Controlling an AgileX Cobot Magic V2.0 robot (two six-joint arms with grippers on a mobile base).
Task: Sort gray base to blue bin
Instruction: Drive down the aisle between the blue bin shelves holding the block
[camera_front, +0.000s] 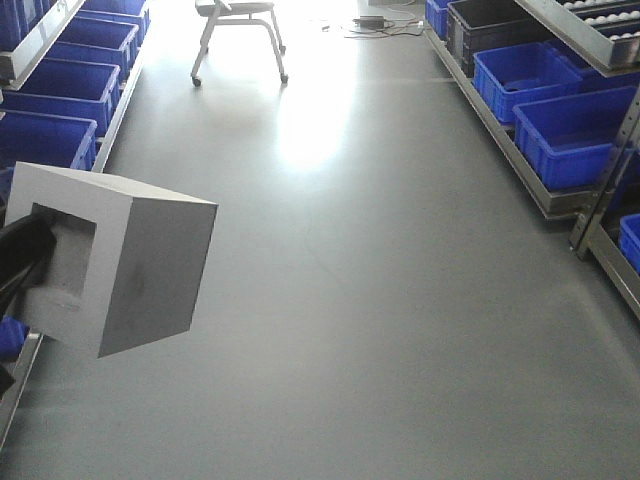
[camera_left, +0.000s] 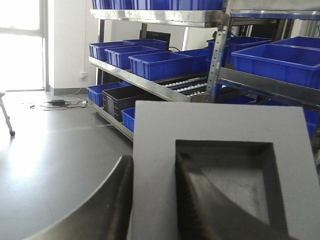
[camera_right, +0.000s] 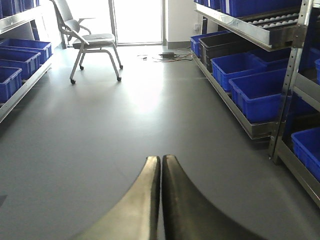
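The gray base (camera_front: 150, 270) hangs in the air at the left of the front view, its square recess facing left. My left gripper (camera_front: 20, 265) is shut on one wall of it. In the left wrist view one finger (camera_left: 200, 200) sits inside the recess of the gray base (camera_left: 225, 125) and the other presses the outer face, with my left gripper (camera_left: 152, 162) clamped across that wall. My right gripper (camera_right: 161, 159) is shut with nothing in it, above bare floor. Several blue bins (camera_front: 575, 135) stand on the racks; I cannot tell which is the task's blue bin.
Low racks with blue bins line the left side (camera_front: 60, 90) and the right side (camera_right: 250, 92). A black bin (camera_front: 495, 25) stands on the right rack. A wheeled chair (camera_right: 92, 42) and a cable (camera_front: 370, 22) are at the far end of the gray floor.
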